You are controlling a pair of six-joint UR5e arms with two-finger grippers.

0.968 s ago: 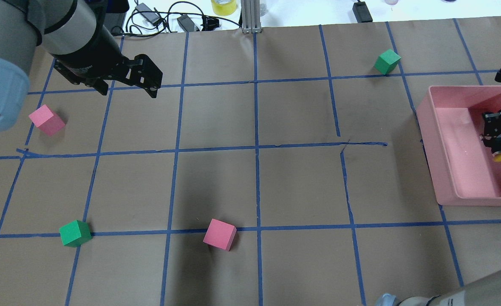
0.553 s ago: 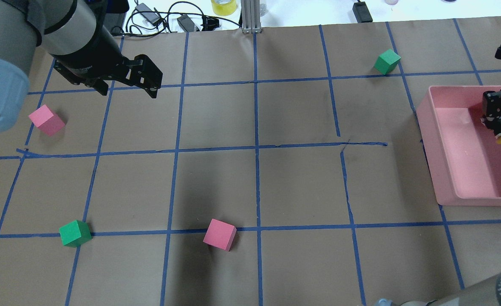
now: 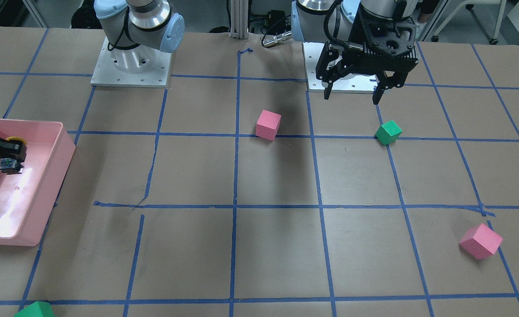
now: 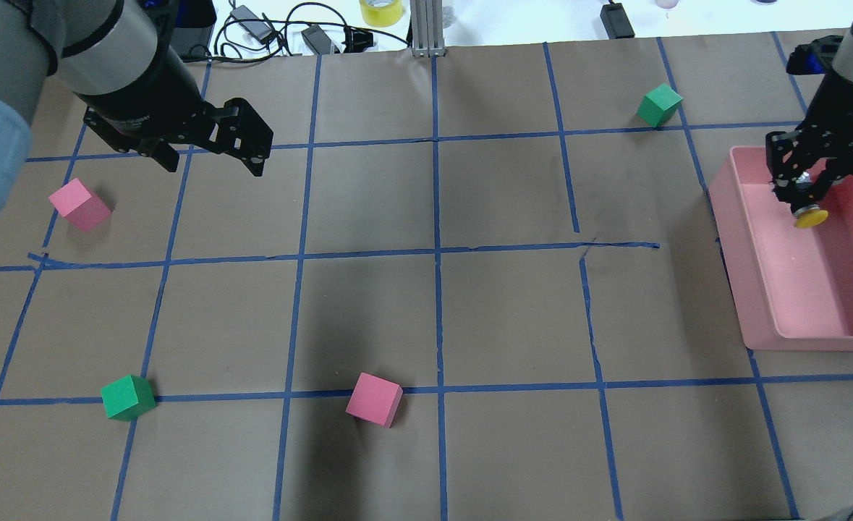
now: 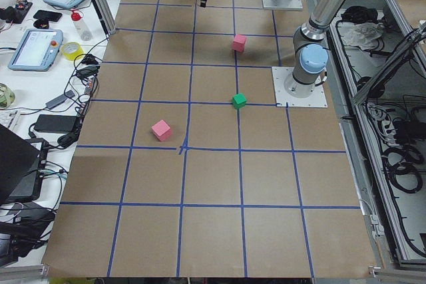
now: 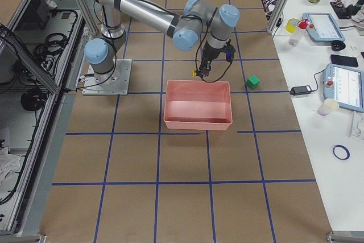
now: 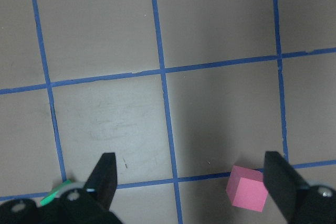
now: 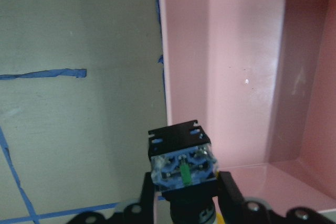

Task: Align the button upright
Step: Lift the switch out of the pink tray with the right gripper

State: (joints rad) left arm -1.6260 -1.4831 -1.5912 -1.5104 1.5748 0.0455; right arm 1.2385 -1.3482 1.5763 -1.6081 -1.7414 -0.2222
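One button [image 4: 809, 216] gripped in right tool [image 4: 801, 197], suspended over pink bin [image 4: 795, 289]

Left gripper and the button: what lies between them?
Overhead view: only taped table and a wall of the pink bin; the green cube sits off that line.

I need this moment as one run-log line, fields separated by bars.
right gripper: shut on button, over pink bin | button: sideways, not upright | left gripper: open, empty
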